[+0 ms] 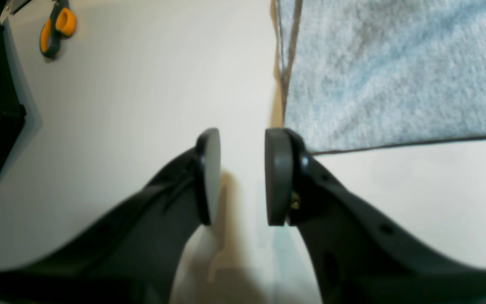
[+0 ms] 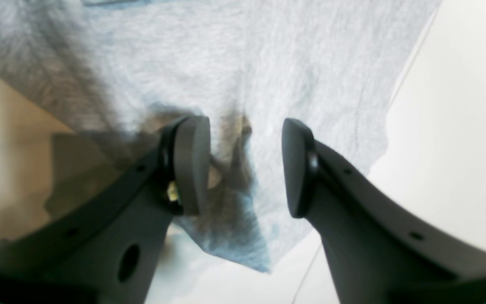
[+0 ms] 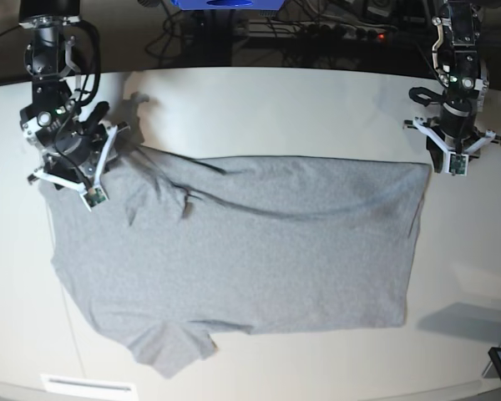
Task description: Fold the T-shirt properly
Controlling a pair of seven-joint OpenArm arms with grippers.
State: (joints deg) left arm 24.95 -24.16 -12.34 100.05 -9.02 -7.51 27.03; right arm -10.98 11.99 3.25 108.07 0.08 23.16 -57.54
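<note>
1. While the T-shirt [image 3: 250,251] lies spread flat on the white table [image 3: 275,109], plain side up, one pair of orange-handled scissors [image 1: 56,29] rests on the bare table well ahead and to the left of the left gripper [image 1: 242,177], as its wrist view shows.
2. Beside the scissors, at that view's left edge, sits one dark object, too cropped to name.
3. Cables run along the table's far edge, behind both arms.
4. Left gripper: its two fingers stand apart over bare table with nothing between them, and the shirt's corner lies just beside the right-hand finger [image 1: 277,177].
5. Right gripper [image 2: 245,166]: its two fingers are apart, hovering over a rumpled shirt edge without clamping it.
6. Count: one shirt, two grippers, one pair of scissors.
</note>
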